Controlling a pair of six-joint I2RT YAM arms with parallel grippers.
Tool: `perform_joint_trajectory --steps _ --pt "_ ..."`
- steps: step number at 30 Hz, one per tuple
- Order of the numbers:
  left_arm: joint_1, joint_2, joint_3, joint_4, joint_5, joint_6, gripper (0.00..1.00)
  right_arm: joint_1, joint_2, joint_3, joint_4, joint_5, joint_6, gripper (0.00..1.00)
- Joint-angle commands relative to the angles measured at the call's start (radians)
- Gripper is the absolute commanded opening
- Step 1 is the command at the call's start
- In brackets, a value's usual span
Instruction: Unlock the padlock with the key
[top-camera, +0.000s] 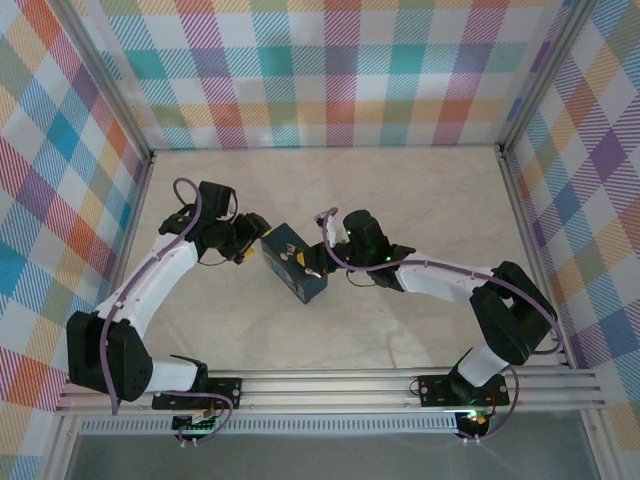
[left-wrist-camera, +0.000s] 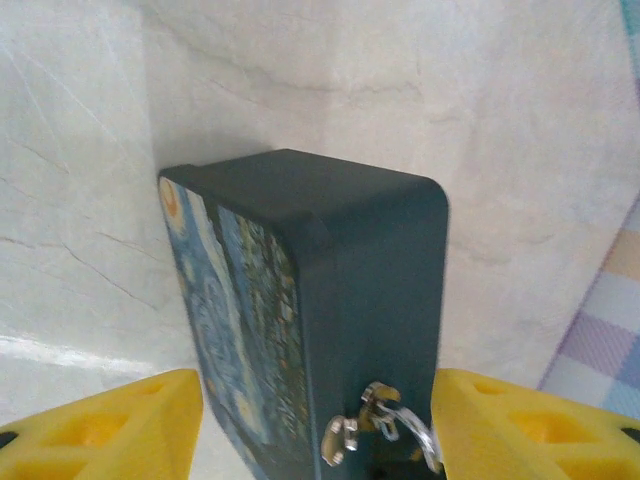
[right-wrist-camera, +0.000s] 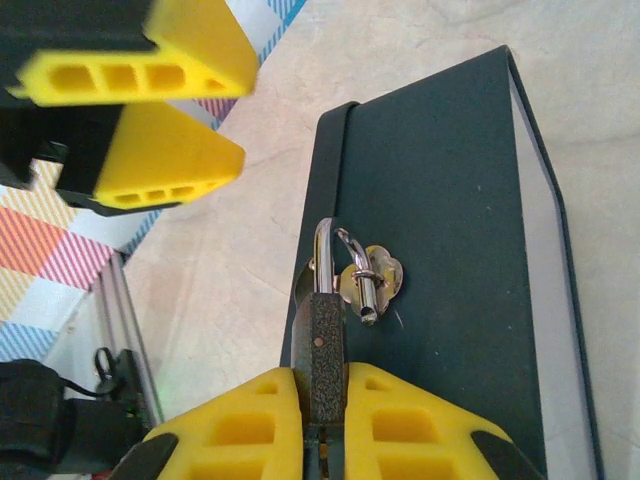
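Evidently steadying: right pincer (right-wrist-camera: 323, 388) clamped the padlock (right-wrist-camera: 325, 340) (shackle hooked to the box (right-wrist-camera: 450, 230)); left pincer (left-wrist-camera: 315, 410) gaped astride it; bracing the box judged next.

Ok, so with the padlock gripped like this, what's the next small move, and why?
Probably the left gripper eases forward and closes on the box to brace it. Its jaws are open at the box's end, while the right gripper is shut on the padlock, whose shackle hangs through the hasp.

Box (top-camera: 293, 262) between left claw (top-camera: 251, 249) and right claw (top-camera: 316, 266), padlock (right-wrist-camera: 322, 345) on its hasp (right-wrist-camera: 375, 278)
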Motion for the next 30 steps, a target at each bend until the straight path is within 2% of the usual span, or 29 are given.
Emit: perform_joint_trajectory --steps 1,7,12,16,21,26,30 --pt "0.013 0.08 0.048 0.006 -0.022 0.119 0.62 -0.025 0.01 0.045 0.066 -0.088 0.159 0.01" --pt "0.013 0.119 -0.012 0.119 0.004 0.144 0.58 -0.062 0.078 0.025 0.216 -0.159 0.41 0.0" --pt "0.012 0.124 -0.039 0.154 0.047 0.161 0.56 -0.063 0.122 0.074 0.213 -0.194 0.475 0.0" --pt "0.01 0.137 -0.062 0.163 0.084 0.174 0.5 -0.063 0.137 0.117 0.133 -0.137 0.455 0.01" --pt "0.006 0.154 -0.097 0.19 0.129 0.18 0.44 -0.061 0.163 0.188 0.033 -0.07 0.422 0.08" --pt "0.004 0.161 -0.12 0.197 0.14 0.18 0.41 -0.062 0.21 0.33 -0.185 -0.023 0.293 0.12" --pt "0.004 0.153 -0.127 0.203 0.149 0.176 0.38 -0.067 0.236 0.364 -0.179 -0.007 0.278 0.11"
